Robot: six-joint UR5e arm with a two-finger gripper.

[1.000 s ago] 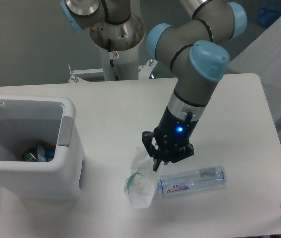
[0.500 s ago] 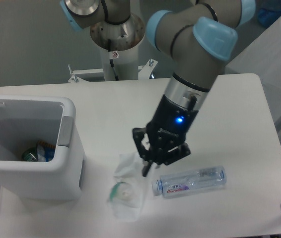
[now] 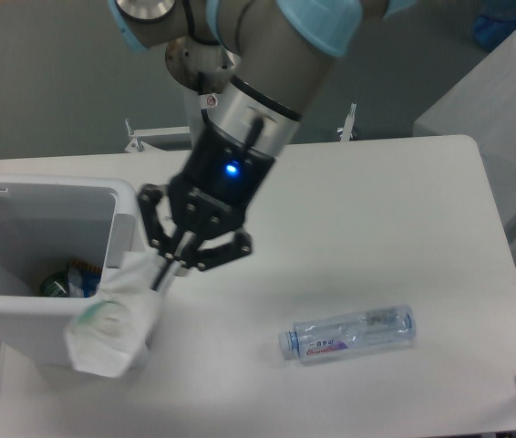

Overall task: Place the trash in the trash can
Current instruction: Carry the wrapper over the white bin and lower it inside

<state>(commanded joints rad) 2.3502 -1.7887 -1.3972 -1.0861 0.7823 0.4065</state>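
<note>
White table [image 3: 395, 210], jaws [image 3: 159, 274] gripping crinkled wrapper [image 3: 108, 319]

One fixed camera looks down at my table [image 3: 404, 228] from its front edge, high and fairly near, facing my base [image 3: 205, 87] at the far side.

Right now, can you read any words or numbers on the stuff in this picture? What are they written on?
Water bottle label: red and blue print, too blurred to read.
Small red-and-white sticker on the robot base: a sign, too small to read.
Items inside the trash can: colored packaging, no readable text.
Wrapper hanging from the gripper fingers: green shows inside, no words visible.
So nothing here can actually be read.
</note>
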